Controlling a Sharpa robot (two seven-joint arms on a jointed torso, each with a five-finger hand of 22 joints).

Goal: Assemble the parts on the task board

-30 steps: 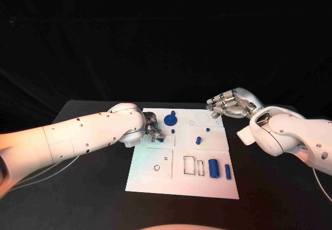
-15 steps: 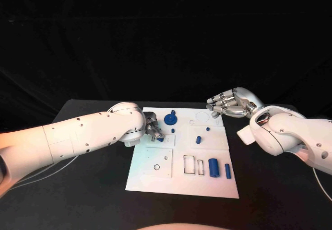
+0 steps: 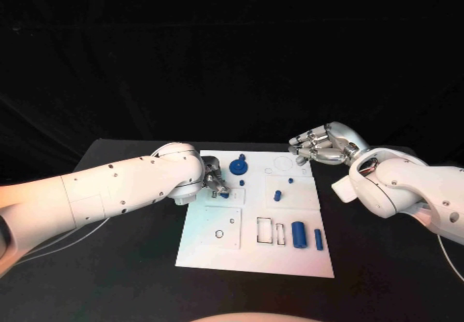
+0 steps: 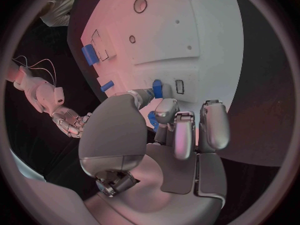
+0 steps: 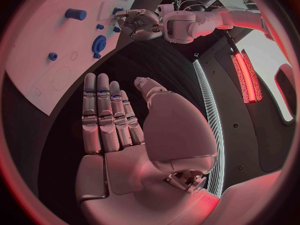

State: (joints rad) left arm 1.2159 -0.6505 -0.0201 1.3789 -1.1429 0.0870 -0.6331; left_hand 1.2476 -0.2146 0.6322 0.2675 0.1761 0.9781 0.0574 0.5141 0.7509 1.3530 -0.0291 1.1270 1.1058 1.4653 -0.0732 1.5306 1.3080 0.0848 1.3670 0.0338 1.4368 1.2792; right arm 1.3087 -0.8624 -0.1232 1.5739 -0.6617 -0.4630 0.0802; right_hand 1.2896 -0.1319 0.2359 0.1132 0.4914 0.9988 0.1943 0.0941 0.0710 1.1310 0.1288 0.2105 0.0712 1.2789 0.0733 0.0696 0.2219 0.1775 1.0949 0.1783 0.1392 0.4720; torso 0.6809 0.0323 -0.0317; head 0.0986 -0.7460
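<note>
The white task board [image 3: 290,261] lies in the middle of the table. My left hand [image 3: 212,181] is at the board's left edge and pinches a small blue part [image 4: 157,89] between thumb and a finger, just over the board beside a small rectangular slot [image 4: 179,86]. On the board I see a blue gear [image 3: 240,166], a short peg [image 3: 277,196], a thick cylinder [image 3: 299,235] and a thin bar [image 3: 318,239]. My right hand [image 3: 324,147] hangs beyond the board's far right corner, fingers straight [image 5: 106,115], holding nothing.
Rectangular cut-outs [image 3: 264,231] and a round hole [image 3: 219,235] lie in the board's near half. Black table [image 3: 116,268] surrounds the board, with free room at the front and on both sides.
</note>
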